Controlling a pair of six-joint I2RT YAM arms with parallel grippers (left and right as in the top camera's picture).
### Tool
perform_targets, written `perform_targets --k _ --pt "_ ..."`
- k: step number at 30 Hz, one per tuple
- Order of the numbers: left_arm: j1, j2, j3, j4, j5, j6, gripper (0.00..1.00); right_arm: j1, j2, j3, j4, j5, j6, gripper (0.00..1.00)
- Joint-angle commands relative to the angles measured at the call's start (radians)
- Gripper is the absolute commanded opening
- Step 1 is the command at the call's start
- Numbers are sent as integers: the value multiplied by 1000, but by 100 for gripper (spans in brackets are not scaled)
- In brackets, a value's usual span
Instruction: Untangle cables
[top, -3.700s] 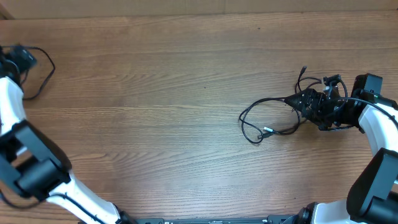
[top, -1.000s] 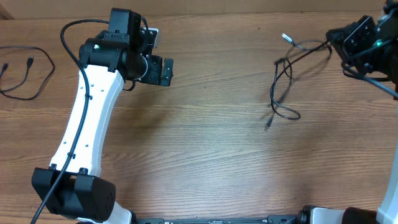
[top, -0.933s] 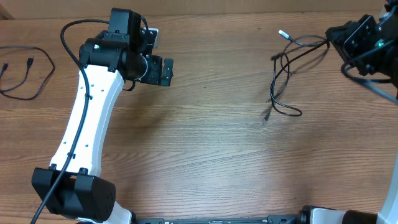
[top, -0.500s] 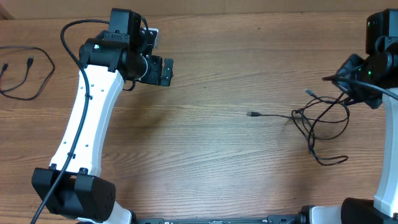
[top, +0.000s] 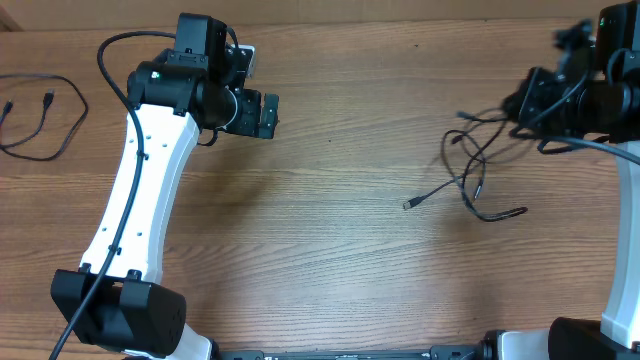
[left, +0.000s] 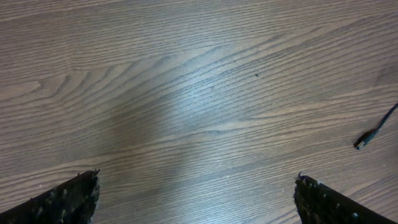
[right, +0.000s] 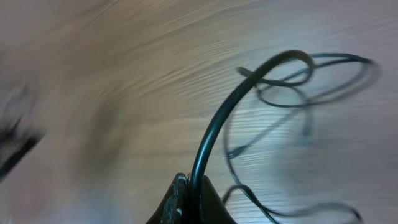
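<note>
Right hand (top: 528, 100) clenches a strand of the cables (top: 468, 168), which dangle below it, probably knotted, though blurred. Shaking-loose step, I judge; next, the spread-open left hand (top: 262, 113) should catch the free plug (top: 408, 205).

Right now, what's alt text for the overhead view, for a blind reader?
The shut right gripper holds a loose tangle of thin black cables at the right side of the wooden table. The open left gripper hovers upper left; a separate cable lies far left.
</note>
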Motion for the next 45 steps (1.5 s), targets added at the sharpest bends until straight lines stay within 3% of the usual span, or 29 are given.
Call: perform_targets --k 1,5,10,11,14,18,24,27,36,40,41,43,45 --pt "-4 -1 -10 0 1 19 100 4 -10 5 -22 -317 -292 4" --pt "-4 0 -10 14 13 14 100 9 -10 5 -32 -560 -414 4" --pt "-7 0 -10 43 192 27 100 75 -10 5 -34 -590 -431 4" --pt "-7 0 -10 49 244 61 100 98 -10 5 -32 -590 -435 4" --pt "-8 0 -10 29 479 367 100 200 -10 5 -34 -586 -480 4" --pt "-8 2 -10 -53 497 454 100 290 -10 5 -27 -563 -485 4" --pt "-21 4 -10 -85 602 452 100 397 -10 5 -18 -562 -510 4" --pt "-38 4 -10 -100 612 385 100 420 -10 5 -3 -544 -509 3" --pt "-58 4 -10 -272 542 -42 100 421 -10 5 80 -460 -502 4" --pt "-58 4 -10 -319 542 -300 100 421 -10 5 102 -461 -501 4" --pt "-59 4 -10 -321 542 -305 100 421 -10 5 109 -461 -502 3" --pt "-59 4 -10 -304 542 -172 100 421 -10 5 119 -461 -501 4" --pt "-59 4 -10 -283 520 68 100 421 -10 5 121 -461 -501 4"
